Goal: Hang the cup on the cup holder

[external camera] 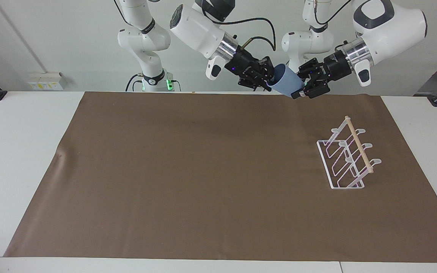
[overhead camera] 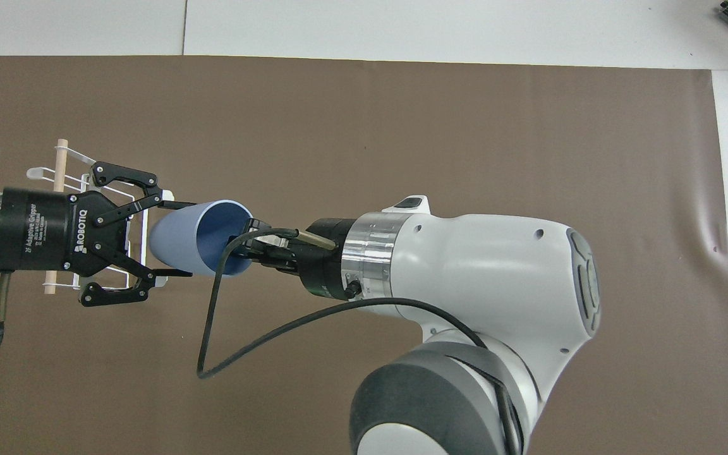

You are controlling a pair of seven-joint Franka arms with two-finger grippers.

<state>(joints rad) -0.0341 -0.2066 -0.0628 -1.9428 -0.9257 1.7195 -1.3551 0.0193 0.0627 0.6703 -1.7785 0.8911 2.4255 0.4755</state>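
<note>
Blue plastic marks the cup (external camera: 286,85) (overhead camera: 194,237), held in the air on its side between the two hands over the robots' edge of the brown mat (external camera: 203,178). Going across the facing view: the right hand (external camera: 266,77) comes first, reaching in from the right arm's end, its fingers opening at the cup's rim, one of them inside the mouth; in the overhead view this hand (overhead camera: 256,243) pokes into the open blue mouth. Next is the cup itself, tilted with its base pointing down toward the left arm's end of the counter. Then comes the left hand (external camera: 302,88) (overhead camera: 171,239), its two black fingers (overhead camera: 174,272) spread around the cup's narrow base end, one on each side; whether they press on it I cannot tell. Last, well below and apart from both hands, the white wire holder (external camera: 347,159) (overhead camera: 70,165) stands on the mat at the left arm's end, its wooden dowel (external camera: 359,144) along the top.
</note>
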